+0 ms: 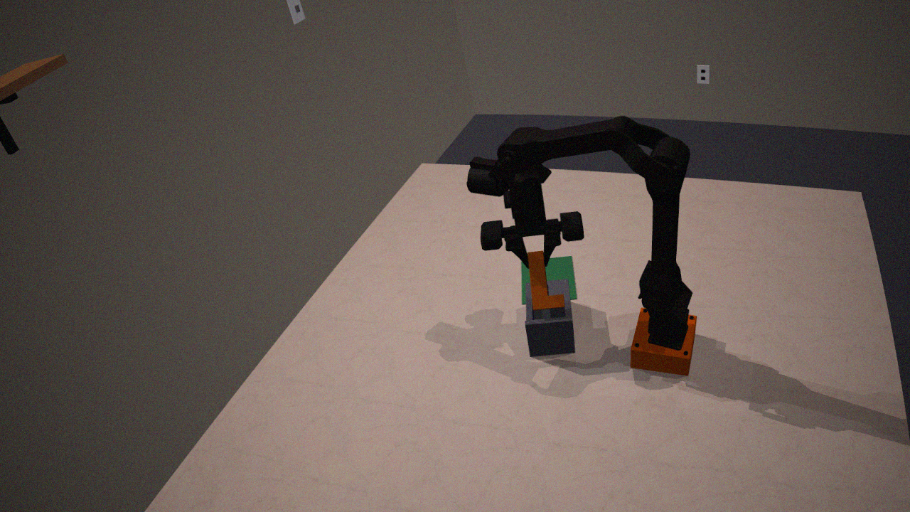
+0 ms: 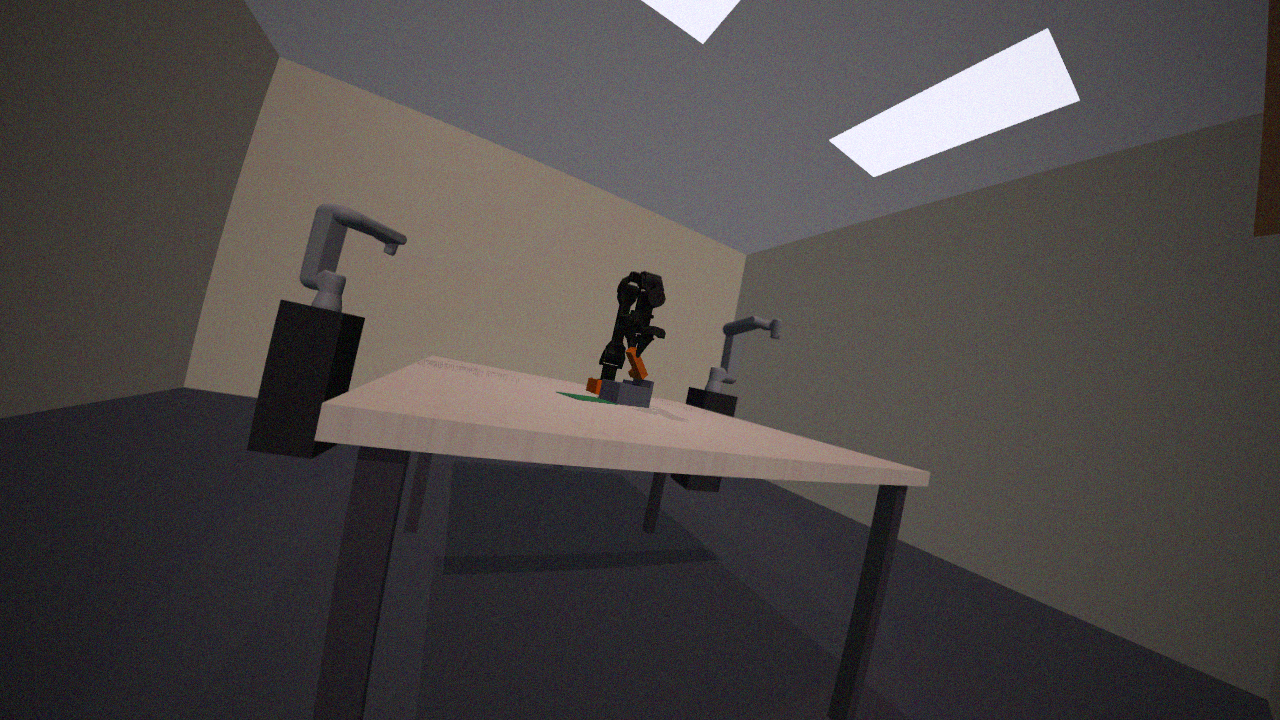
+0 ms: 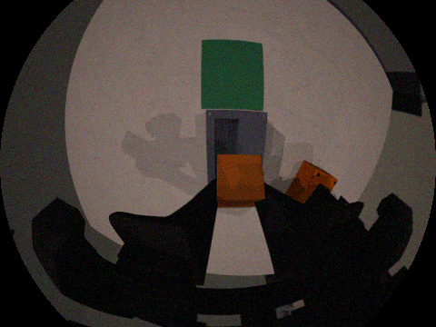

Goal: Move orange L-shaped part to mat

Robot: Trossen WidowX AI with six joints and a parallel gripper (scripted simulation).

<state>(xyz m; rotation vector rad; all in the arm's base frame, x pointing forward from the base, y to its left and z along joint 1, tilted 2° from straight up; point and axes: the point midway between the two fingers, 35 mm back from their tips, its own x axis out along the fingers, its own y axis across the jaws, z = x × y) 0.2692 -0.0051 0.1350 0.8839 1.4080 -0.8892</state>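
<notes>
The orange L-shaped part point(image 1: 538, 280) point(image 2: 637, 364) point(image 3: 240, 173) stands steeply tilted over the grey tray point(image 1: 551, 338) point(image 2: 633, 394) point(image 3: 252, 132), its long arm pointing up and its L-shaped end down. My gripper point(image 1: 537, 262) point(image 2: 636, 347) point(image 3: 235, 183) is shut on the upper end of the part. In the top view, dark pocket shows below the L-shaped end, which appears at or just above the tray's top; the exact gap is hard to tell. The wrist view hides the lower end. The green mat point(image 1: 561, 268) point(image 2: 581, 396) point(image 3: 232, 74) lies flat beside the tray, with nothing on it.
The arm's orange base point(image 1: 660, 363) point(image 2: 593, 385) point(image 3: 305, 182) stands on the table beside the tray, to its right in the top view. Two grey arms on black pedestals stand beyond the table in the exterior view.
</notes>
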